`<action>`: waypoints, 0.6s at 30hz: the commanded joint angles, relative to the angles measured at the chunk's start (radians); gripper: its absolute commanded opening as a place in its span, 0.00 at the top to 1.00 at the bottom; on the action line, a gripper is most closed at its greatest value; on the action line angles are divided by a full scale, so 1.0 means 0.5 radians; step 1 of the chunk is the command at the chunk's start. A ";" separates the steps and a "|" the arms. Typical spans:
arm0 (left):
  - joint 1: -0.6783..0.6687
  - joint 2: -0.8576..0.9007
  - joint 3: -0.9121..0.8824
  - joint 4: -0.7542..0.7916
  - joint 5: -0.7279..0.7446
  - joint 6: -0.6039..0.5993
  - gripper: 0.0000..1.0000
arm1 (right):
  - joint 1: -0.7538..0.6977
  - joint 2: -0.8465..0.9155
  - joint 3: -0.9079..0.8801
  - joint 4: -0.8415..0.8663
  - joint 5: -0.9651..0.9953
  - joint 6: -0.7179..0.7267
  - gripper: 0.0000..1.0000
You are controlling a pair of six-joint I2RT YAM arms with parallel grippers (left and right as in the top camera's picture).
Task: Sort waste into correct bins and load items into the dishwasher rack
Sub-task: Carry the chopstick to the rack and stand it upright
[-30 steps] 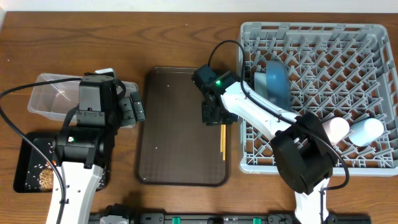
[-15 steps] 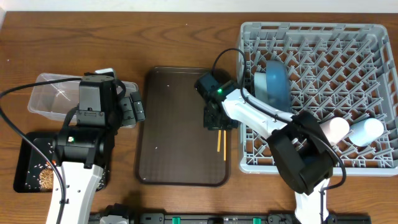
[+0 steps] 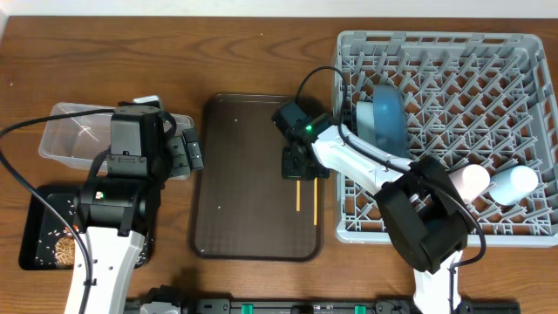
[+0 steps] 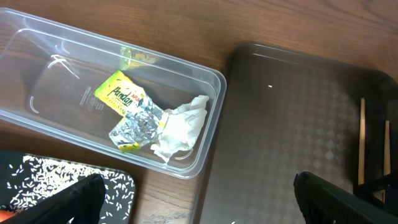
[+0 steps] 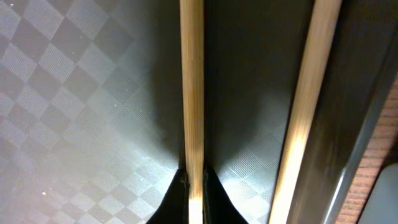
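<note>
My right gripper (image 3: 297,166) (image 5: 194,186) is shut on one wooden chopstick (image 3: 297,194) (image 5: 191,87) over the right side of the brown serving tray. The second chopstick (image 3: 315,202) (image 5: 306,106) lies on the tray by its right rim. My left gripper (image 3: 185,150) (image 4: 199,202) is open and empty above the right end of the clear tub (image 3: 61,131) (image 4: 205,124). The tub holds the silvery yellow-green wrapper (image 4: 127,112) and a white tissue. The black tray holds rice grains (image 4: 43,180) and a brown lump (image 3: 64,252). The grey rack (image 3: 523,78) holds the blue plate (image 3: 384,118), pink cup (image 3: 473,181) and light blue cup (image 3: 514,183).
The dark brown serving tray (image 3: 244,201) (image 4: 292,118) lies between the bins and the rack. The rack's left wall stands right beside the tray's right rim. Cables loop above both arms.
My right gripper has shifted slightly left and down on the tray; the chopstick in it has swung away from the other, so the pair now lies apart. The left arm has not moved.
</note>
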 commanded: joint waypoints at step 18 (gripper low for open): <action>0.011 0.008 0.016 0.001 -0.018 -0.018 0.02 | -0.051 -0.879 0.179 -0.134 0.061 -0.640 0.99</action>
